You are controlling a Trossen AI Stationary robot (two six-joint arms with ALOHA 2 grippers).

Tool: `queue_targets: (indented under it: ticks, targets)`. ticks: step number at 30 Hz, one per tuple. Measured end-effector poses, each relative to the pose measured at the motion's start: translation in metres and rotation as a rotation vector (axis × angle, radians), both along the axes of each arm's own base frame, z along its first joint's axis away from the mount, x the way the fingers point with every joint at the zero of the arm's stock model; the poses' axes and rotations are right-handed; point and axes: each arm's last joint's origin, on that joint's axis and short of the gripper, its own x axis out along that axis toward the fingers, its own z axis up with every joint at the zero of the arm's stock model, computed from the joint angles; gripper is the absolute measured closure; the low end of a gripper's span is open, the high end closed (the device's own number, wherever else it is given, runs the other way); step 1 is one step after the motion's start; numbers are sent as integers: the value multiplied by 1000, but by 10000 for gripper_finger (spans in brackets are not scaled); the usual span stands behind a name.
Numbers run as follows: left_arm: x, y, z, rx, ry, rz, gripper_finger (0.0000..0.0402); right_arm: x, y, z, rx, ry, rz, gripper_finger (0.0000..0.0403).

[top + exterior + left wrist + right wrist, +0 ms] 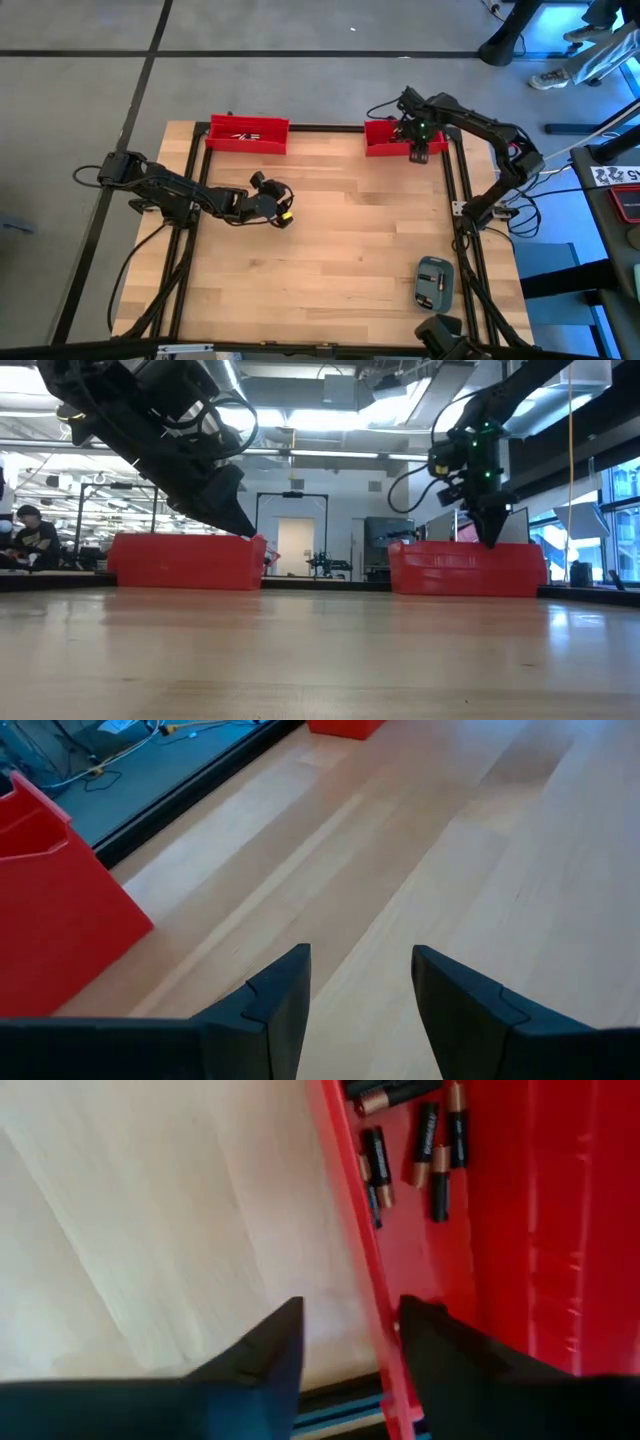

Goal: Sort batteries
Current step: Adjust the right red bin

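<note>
Upper right of the high view: right gripper (428, 152) over the right red bin (384, 141), fingers parted, empty; batteries (420, 1140) lie inside. Left gripper (281, 203) centre-left, parted, empty.

The bench (330, 230) is topped with pale, smooth wood planks of satin finish. Both bins (248, 135) (385, 140) are moulded in glossy red plastic. The batteries (425, 1145) are wrapped in black with coppery metallic ends.
</note>
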Motion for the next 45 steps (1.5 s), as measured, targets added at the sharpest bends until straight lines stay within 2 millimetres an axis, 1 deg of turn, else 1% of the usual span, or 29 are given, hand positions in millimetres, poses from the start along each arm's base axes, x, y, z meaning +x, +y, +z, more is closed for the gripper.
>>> queue_targets:
  ticks: [2,8,10,12,14,17,20,24,26,28,31,35,39,42,45]
  targets:
    - [0,0,0,0,0,0,238,1,0,-2,18,-17,-21,262]
    - [0,0,0,-1,-1,-1,238,2,0,-3,46,-64,-163,370]
    - [0,0,0,-1,-1,-1,238,3,1,-3,60,-81,-211,391]
    - [0,0,0,-2,-2,0,238,6,4,-3,83,-106,-267,389]
    - [0,0,0,-4,-4,1,238,11,9,-3,102,-122,-332,375]
    - [0,-2,0,-8,-6,0,238,22,20,-3,123,-131,-405,367]
    - [0,-3,0,-11,-8,-2,238,34,34,-3,155,-140,-502,378]
    - [0,-5,0,-19,-15,-6,238,47,52,-3,193,-133,-680,394]
    - [0,-7,0,-26,-21,-8,238,52,60,-3,199,-135,-731,395]
    - [0,-9,0,-30,-25,-12,238,57,65,-3,200,-148,-769,386]
    - [-1,-12,0,-33,-27,-21,238,65,65,-3,197,-218,-854,367]
    - [-1,-15,0,-37,-30,-32,238,74,58,-1,191,-342,-939,349]
    - [-1,-20,0,-38,-30,-53,238,83,52,2,224,-468,-989,343]
    - [-1,-23,0,-38,-30,-63,238,87,51,3,225,-513,-1003,340]
    - [-2,-25,0,-38,-30,-70,238,90,48,5,225,-560,-1013,318]
